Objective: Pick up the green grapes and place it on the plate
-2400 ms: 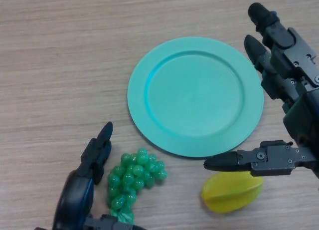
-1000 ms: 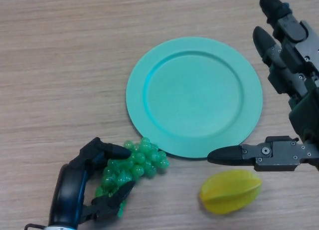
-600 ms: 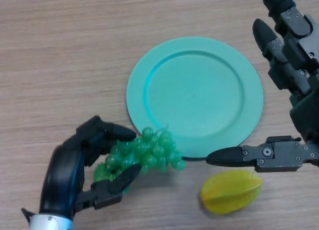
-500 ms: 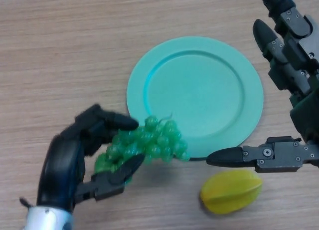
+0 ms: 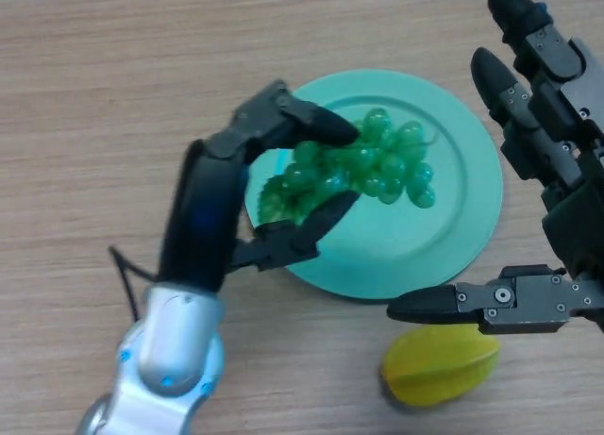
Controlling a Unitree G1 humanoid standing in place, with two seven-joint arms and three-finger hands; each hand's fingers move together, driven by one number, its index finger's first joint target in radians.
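left hand (image 5: 226, 185): reaching in from the lower left toward the frame's centre, fingers and thumb curling round the grapes and grasping them.
grapes (image 5: 363, 166): sitting in the centre of the frame, over the plate's middle, pinched at their left end between the left fingers above and the thumb below; whether they are touching the plate is not clear.
plate (image 5: 467, 199): lying flat on the table, centre right, its left part hiding behind the left hand and the grapes.
right hand (image 5: 547, 142): showing along the right edge, fingers stretching out straight toward the top, thumb pointing left across the lower right; relaxed, gripping nothing.
star fruit (image 5: 439, 364): lying at the lower right, just below the right thumb, close beside the plate's lower rim.
table (image 5: 113, 67): wood-grain top filling the frame.
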